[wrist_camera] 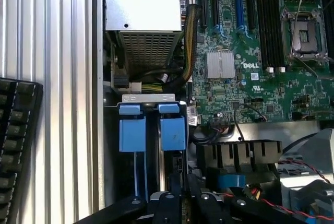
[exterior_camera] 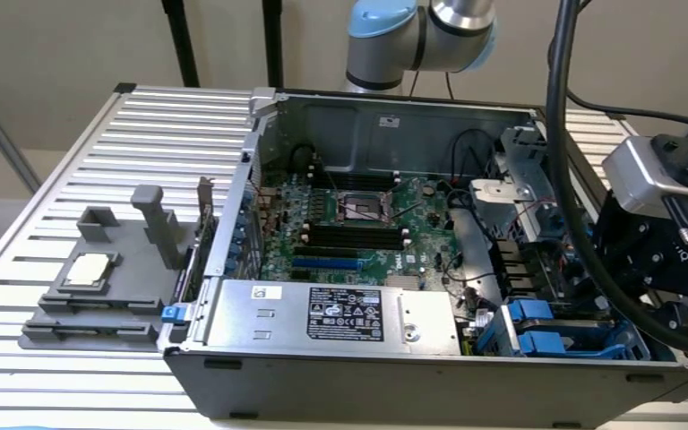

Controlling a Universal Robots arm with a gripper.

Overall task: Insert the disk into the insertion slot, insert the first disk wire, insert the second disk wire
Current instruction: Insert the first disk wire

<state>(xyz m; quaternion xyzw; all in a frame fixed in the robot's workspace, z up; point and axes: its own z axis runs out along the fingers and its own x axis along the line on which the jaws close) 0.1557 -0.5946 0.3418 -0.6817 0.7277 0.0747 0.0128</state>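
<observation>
Exterior view first: the dark grey open computer case (exterior_camera: pixel 416 385) sits on the slatted aluminium table (exterior_camera: pixel 105 152). The insertion slot (exterior_camera: pixel 547 330), a blue-grey plastic drive cage with bright blue clips, is tucked into the case's front corner on the exterior view's right. It's just beside the silver power supply box (exterior_camera: pixel 344 313) with the black label. The black gripper (exterior_camera: pixel 649 269) hangs over that same corner, close above the slot, with a silver camera block (exterior_camera: pixel 645 175) on top and thick black cables (exterior_camera: pixel 565 134) looping past. The gripper's nearly closed. Over by the table's edge on the exterior view's left there's a grey plastic fixture (exterior_camera: pixel 105 305) with a square chip (exterior_camera: pixel 87 269) on it.

Wrist view: the gripper (wrist_camera: pixel 180 198) is near the insertion slot (wrist_camera: pixel 151 130), facing its two bays, each capped by a blue clip. Honestly can't tell what's inside the bays. The slot lies between the case's side wall and the green motherboard (wrist_camera: pixel 250 51), with the power supply box (wrist_camera: pixel 143 10) just beyond it. A black keyboard (wrist_camera: pixel 15 145) lies on the table outside the case.
</observation>
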